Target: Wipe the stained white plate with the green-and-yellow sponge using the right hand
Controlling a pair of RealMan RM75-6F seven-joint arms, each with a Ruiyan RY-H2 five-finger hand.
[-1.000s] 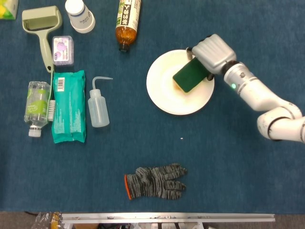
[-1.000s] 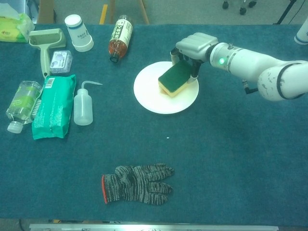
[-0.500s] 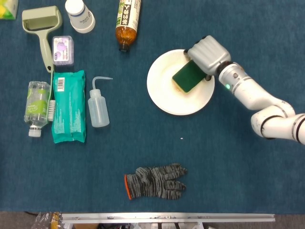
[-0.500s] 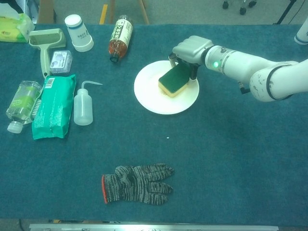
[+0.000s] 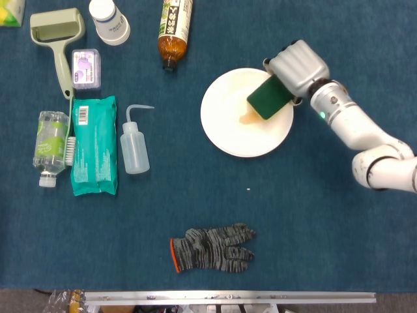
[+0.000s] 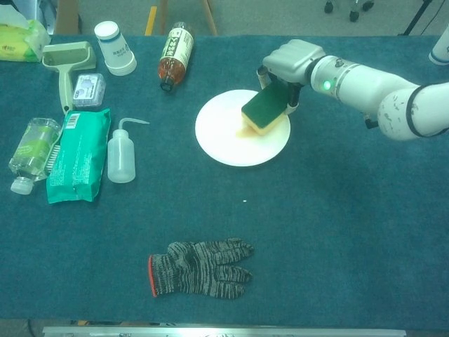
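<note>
The right hand (image 5: 296,65) gripped the green-and-yellow sponge (image 5: 270,99) from its far end, fingers wrapped round the block, green face up and yellow foam down against the white plate (image 5: 228,134). Half a second before, the sponge had sat nearer the plate's middle; now it had been dragged out toward the right rim, by the robot's own side, with hand and forearm shifted the same way. Where it had been, a pale tan smear (image 5: 249,118) showed on the plate just beside the sponge's near corner, so the stroke seemed to have spread or uncovered the stain rather than lifted it. In the chest view the sponge (image 6: 265,111) looked tilted, its near edge on the plate (image 6: 221,140) and the gripped end raised a little, though how flat it pressed was hard to judge. I reckoned the wiping was mid-way: one pass outward made, the mark not yet gone, and another stroke back across that patch probably needed. The left hand was nowhere in either view. The knitted glove (image 5: 212,249) lay well apart from the plate, near the table's front edge
</note>
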